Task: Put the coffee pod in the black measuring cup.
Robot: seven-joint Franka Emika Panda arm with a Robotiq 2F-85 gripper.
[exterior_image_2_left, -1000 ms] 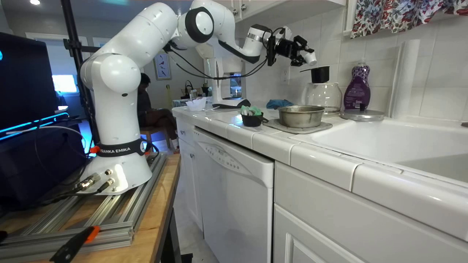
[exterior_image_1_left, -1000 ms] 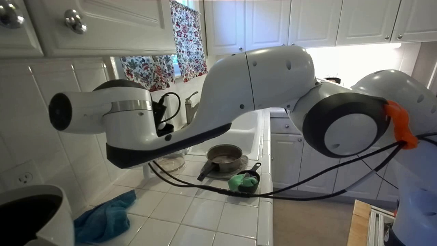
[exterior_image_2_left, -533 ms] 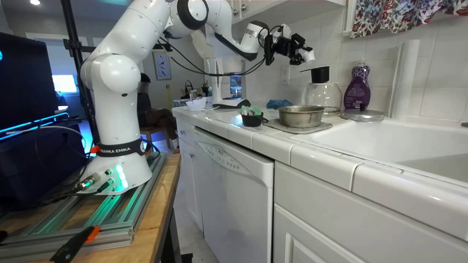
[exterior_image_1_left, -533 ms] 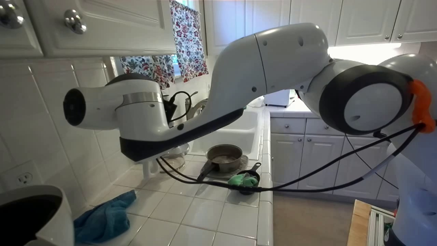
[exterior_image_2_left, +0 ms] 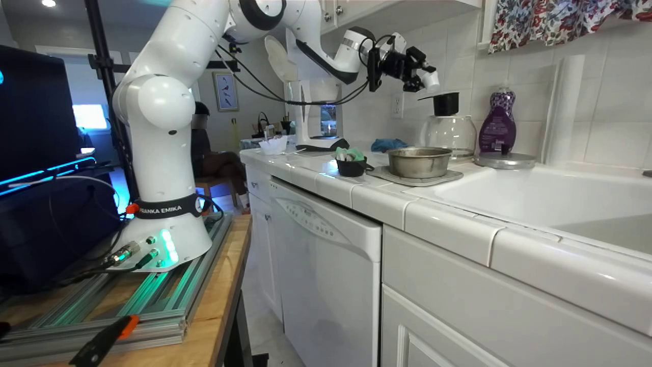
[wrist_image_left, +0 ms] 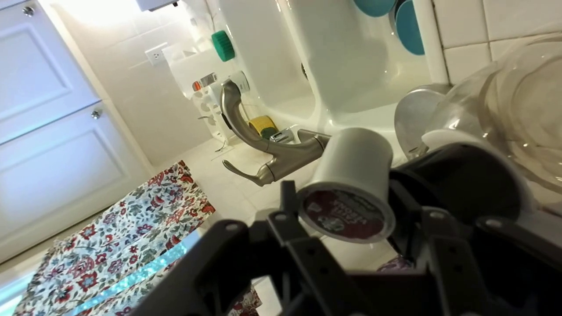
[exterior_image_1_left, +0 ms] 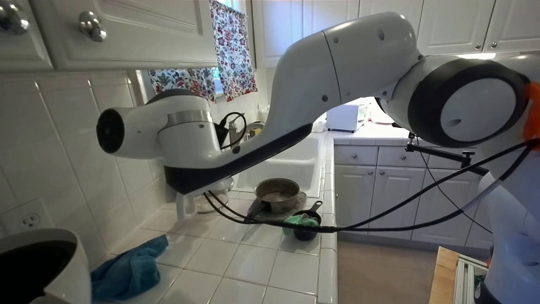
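Note:
The white coffee pod [wrist_image_left: 358, 160], with a dark red printed lid, is in my gripper [wrist_image_left: 344, 195], its lid towards the wrist camera. The fingers stand on either side of it. In an exterior view, the gripper [exterior_image_2_left: 424, 77] holds the tilted pod [exterior_image_2_left: 431, 80] up in the air. The black measuring cup [exterior_image_2_left: 446, 104] sits on top of the glass carafe, just below and to the right of the pod there. A black cup shape [wrist_image_left: 470, 184] shows right of the pod in the wrist view. The arm hides the measuring cup in an exterior view.
Under the cup is the glass carafe [exterior_image_2_left: 453, 133]. A metal pan [exterior_image_2_left: 420, 163], a small black pan [exterior_image_2_left: 351, 167] with green items and a blue cloth [exterior_image_2_left: 389, 145] lie on the counter. A purple soap bottle [exterior_image_2_left: 497, 122] stands near the wall. The faucet [wrist_image_left: 290, 158] is beyond.
The arm's elbow has risen and the wrist has shifted right in an exterior view. The gripper has moved only slightly, with the pod still held. The base light has turned green.

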